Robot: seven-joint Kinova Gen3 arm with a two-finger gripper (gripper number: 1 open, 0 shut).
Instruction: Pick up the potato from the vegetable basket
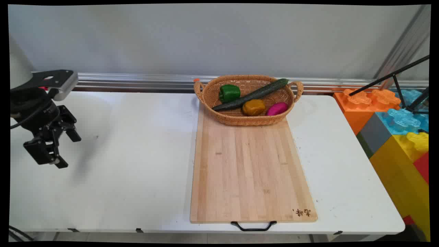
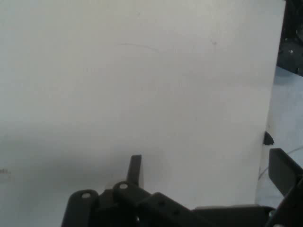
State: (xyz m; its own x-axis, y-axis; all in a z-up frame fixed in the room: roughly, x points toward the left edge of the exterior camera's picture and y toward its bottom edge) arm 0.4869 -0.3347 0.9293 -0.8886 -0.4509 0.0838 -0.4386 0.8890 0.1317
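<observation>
My black gripper [image 1: 69, 153] hangs open over the left end of the white table [image 1: 137, 164], holding nothing. In the hand view the gripper [image 2: 208, 171] looks down on bare table top, with one finger [image 2: 135, 169] left of centre and the other at the right edge. Near the middle of the table, a wicker basket [image 1: 240, 120] stands on the far end of a wooden cutting board [image 1: 250, 171]. It holds a green pepper [image 1: 229, 92], a long dark cucumber [image 1: 252, 94], a yellow-brown round vegetable [image 1: 253, 107] and a magenta one [image 1: 277, 108].
The board has a black handle [image 1: 253, 226] at the table's near edge. Large toy blocks in orange [image 1: 360, 103], blue [image 1: 401, 118] and yellow [image 1: 401, 171] stand off the table's right end, with black tripod legs [image 1: 394, 73] above them. A metal rail [image 1: 137, 80] runs along the wall.
</observation>
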